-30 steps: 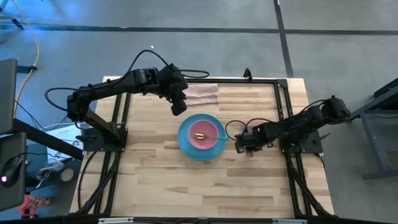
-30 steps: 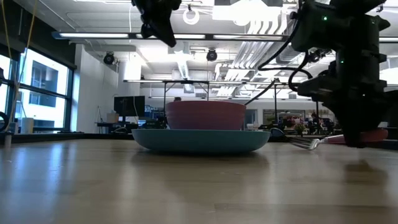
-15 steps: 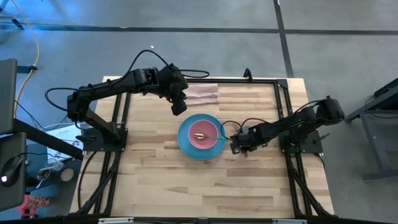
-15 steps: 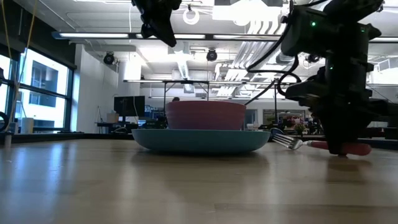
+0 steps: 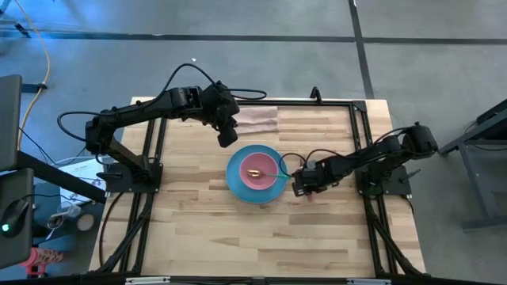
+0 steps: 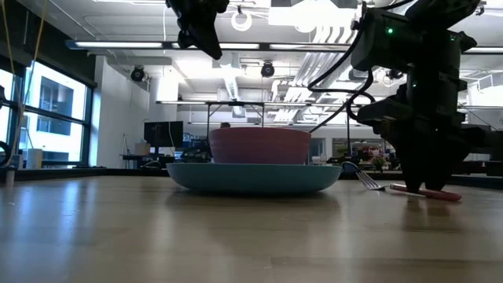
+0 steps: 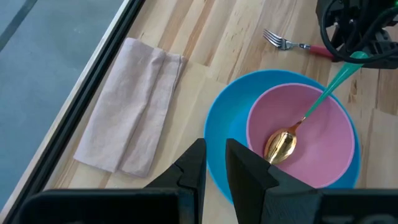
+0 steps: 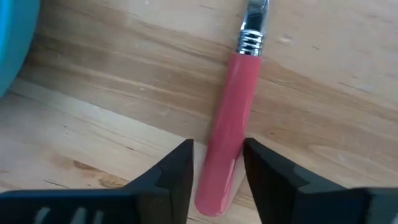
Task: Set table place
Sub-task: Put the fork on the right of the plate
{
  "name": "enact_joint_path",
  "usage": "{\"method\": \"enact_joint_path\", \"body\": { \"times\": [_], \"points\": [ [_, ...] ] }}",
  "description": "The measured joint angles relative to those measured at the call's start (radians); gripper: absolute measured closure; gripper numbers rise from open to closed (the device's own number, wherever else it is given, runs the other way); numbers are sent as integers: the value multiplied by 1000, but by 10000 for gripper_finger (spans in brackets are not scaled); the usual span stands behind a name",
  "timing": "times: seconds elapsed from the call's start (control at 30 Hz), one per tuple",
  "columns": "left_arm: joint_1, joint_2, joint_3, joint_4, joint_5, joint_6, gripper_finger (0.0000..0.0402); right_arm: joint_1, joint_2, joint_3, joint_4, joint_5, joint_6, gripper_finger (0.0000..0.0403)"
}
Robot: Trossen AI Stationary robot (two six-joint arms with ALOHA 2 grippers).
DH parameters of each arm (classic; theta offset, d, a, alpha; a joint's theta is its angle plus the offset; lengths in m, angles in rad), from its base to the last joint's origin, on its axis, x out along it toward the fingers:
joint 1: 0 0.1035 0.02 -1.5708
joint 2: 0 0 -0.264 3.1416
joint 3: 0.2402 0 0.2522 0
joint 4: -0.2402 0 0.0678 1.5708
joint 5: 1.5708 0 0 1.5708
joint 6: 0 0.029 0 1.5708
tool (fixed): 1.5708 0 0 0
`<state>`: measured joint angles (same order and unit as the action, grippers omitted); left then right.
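Note:
The light-blue plate [image 5: 234, 178] sits mid-table with the pink bowl [image 5: 265, 180] on it. The gold spoon [image 5: 253, 172] lies in the bowl, its green handle [image 7: 336, 81] leaning on the rim. The fork [image 7: 292, 45] lies flat on the table just right of the plate, its tines toward the far edge. My right gripper [image 5: 305, 186] is low over it and open, a finger on either side of the pink handle [image 8: 227, 124]. My left gripper [image 5: 228, 134] hangs slightly open and empty above the plate's far left edge. My right gripper points down, its fingers across the fork's pink handle near its free end [image 8: 217, 180], which lies on the table. A gap shows beside one finger [image 8: 180, 168]. The other finger [image 8: 261, 168] is close against the handle; whether it touches, I cannot tell.
A folded pinkish-beige cloth [image 5: 257, 120] lies at the table's far edge behind the plate. The black rail frame [image 5: 360, 134] runs along the table's sides. Bare wood lies toward the near edge [image 5: 253, 237].
My right gripper has gone a little toward the table's left, toward the plate, and down. The fork, which it carried with the handle raised off the table, now lies flat on the table right of the plate.

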<state>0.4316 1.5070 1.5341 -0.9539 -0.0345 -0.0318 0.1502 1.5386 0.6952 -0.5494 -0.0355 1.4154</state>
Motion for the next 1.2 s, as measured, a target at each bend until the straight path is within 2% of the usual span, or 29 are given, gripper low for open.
{"method": "enact_joint_path", "body": {
  "times": [0.13, 0.23, 0.4, 0.57, 0.73, 0.9, 1.2],
  "points": [
    [0, 0, 0, 0, 5, -1, 350, -11, -10, 30, -52, 23, 4, 248],
    [0, 0, 0, 0, 5, -2, 350, -13, -20, 83, -160, 123, 2, 243],
    [0, 0, 0, 0, 5, -2, 350, -11, -22, 193, -289, 204, -29, 245],
    [0, 0, 0, 0, 5, -3, 350, -13, -24, 246, -315, 245, -58, 257],
    [0, 0, 0, 0, 6, -2, 350, -4, -24, 250, -431, 243, -26, 297],
    [0, 0, 0, -11, 5, -2, 350, 29, -24, 245, -464, 229, -2, 389],
    [0, 0, 0, -14, 5, 3, 350, 121, -24, 80, -282, 127, 185, 401]
  ]
}}
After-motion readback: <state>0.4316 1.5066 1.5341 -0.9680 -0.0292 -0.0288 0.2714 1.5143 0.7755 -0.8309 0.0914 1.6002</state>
